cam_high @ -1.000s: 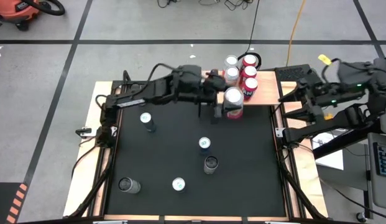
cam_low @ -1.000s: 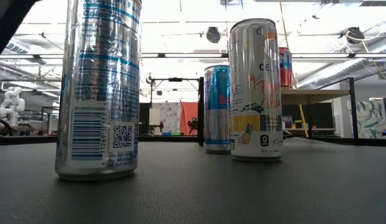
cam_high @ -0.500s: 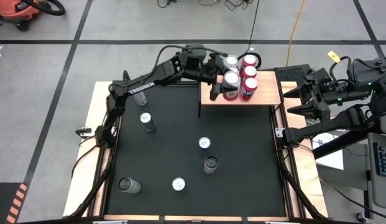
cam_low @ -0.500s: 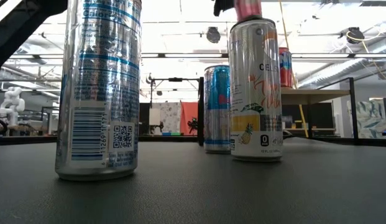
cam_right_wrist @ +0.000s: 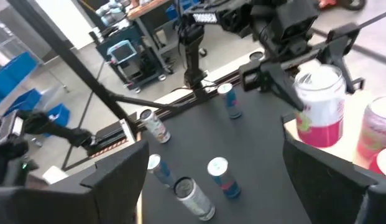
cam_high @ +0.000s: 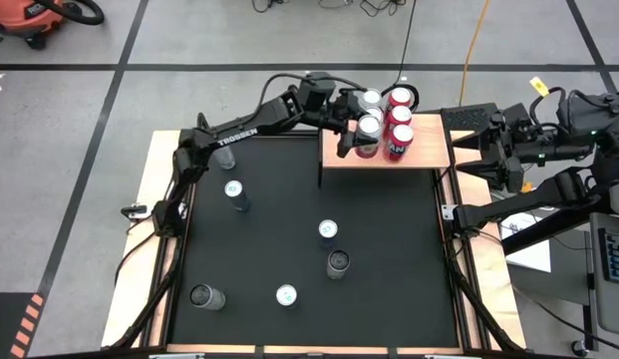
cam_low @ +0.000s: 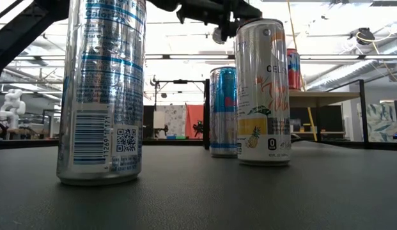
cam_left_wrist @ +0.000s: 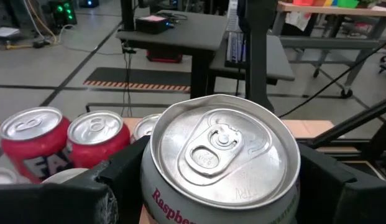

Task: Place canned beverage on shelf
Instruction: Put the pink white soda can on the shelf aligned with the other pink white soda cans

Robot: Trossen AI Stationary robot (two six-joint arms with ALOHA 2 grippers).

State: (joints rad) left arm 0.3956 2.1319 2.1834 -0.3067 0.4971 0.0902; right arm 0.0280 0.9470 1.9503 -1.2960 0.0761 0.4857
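Note:
The canned beverage [cam_high: 367, 133], silver-topped with a pink raspberry label, is upright over the near left part of the shelf [cam_high: 429, 155], a light-wood board on a black frame. My left gripper [cam_high: 361, 132] is shut on it, reaching in from the table's left. Five cans [cam_high: 399, 118], red and silver, stand on the shelf behind and beside it. Whether the held can's base rests on the board cannot be told. My right gripper [cam_right_wrist: 220, 180] waits open beyond the table's right edge, with nothing between its fingers. My left gripper pinches the can's upper wall [cam_left_wrist: 156, 198], just under the rim, between its two fingers [cam_left_wrist: 112, 186], one on each side. The fingers come nearly level from the table's left. The can stays upright, its pull-tab top [cam_left_wrist: 220, 149] facing up.
Several loose cans [cam_high: 328, 231] stand scattered on the black mat [cam_high: 389, 259], three of them close to the low camera [cam_low: 263, 92]. Wooden strips edge the table, and the shelf's black frame post [cam_high: 320, 165] stands at its near left corner.
My left gripper has carried the can from over the mat at the shelf's near edge toward the table's far edge and down, so it now stands low over the board beside the other cans. The can stayed upright and the gripper stayed shut on it.

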